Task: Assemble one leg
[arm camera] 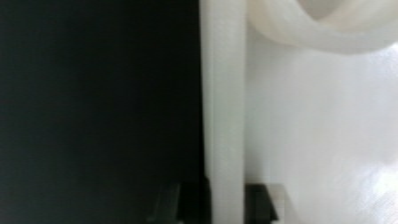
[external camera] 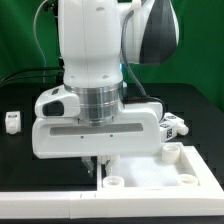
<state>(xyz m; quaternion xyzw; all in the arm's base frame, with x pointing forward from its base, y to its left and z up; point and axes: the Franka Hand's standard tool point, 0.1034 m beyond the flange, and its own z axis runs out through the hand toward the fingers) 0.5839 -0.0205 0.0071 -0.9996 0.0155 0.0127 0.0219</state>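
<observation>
The black table (external camera: pixel 20 160) carries a white panel (external camera: pixel 150 172) and a leg (external camera: pixel 12 122).

White arm (external camera: pixel 90 35), ribbed grey wrist ring (external camera: pixel 97 100), dark pincer fingers (arm camera: pixel 267 203)

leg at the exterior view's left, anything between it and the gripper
Nothing visible lies on the black table between that leg and the gripper. But its fingers sit either side of the panel rim, so it would likely have to let go first.

1. Flat green backdrop (external camera: pixel 15 50): stands behind the scene, showing on both sides of the exterior view.
2. Matt black tabletop (external camera: pixel 20 160): spreads forward from the backdrop's foot, evenly lit; in the wrist view it appears dark and blurred.
</observation>
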